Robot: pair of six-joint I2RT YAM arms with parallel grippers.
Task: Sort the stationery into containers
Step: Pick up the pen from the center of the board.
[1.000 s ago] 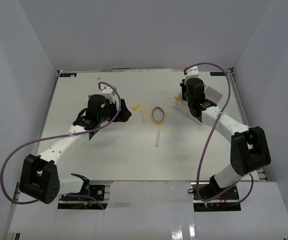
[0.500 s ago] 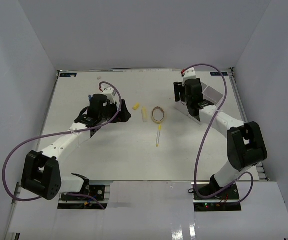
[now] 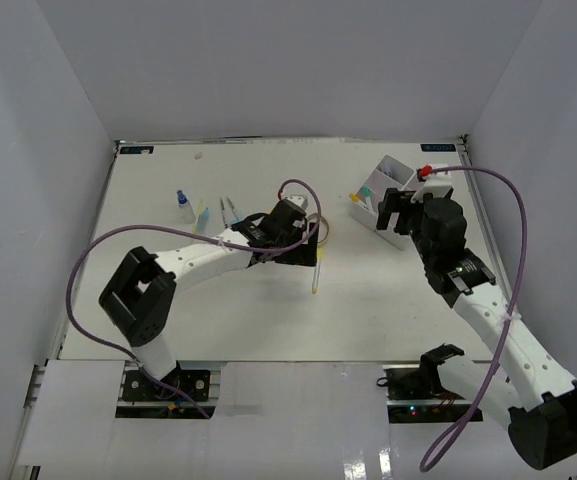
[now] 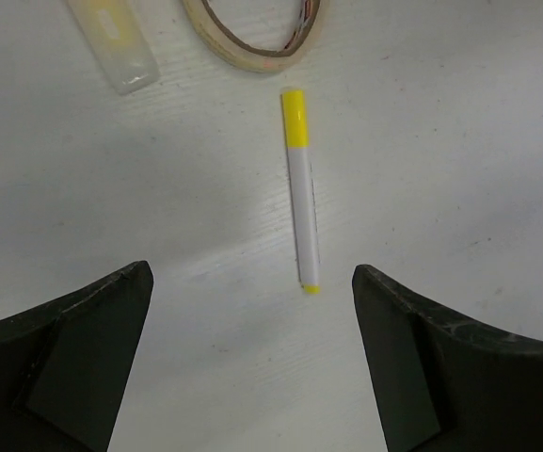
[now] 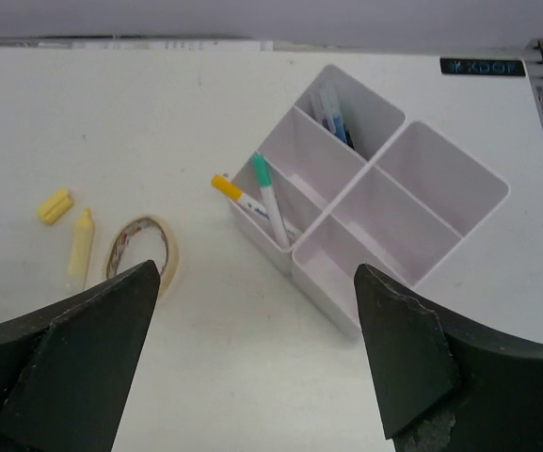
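Yellow-capped marker lies flat on the tabletop, just ahead of and midway between the left fingers, which stand wide open and touch nothing. Beyond it lie a roll of tan masking tape and a yellow block. The right fingers are spread and empty, with the white six-compartment tray ahead of them and pens in two of its compartments.
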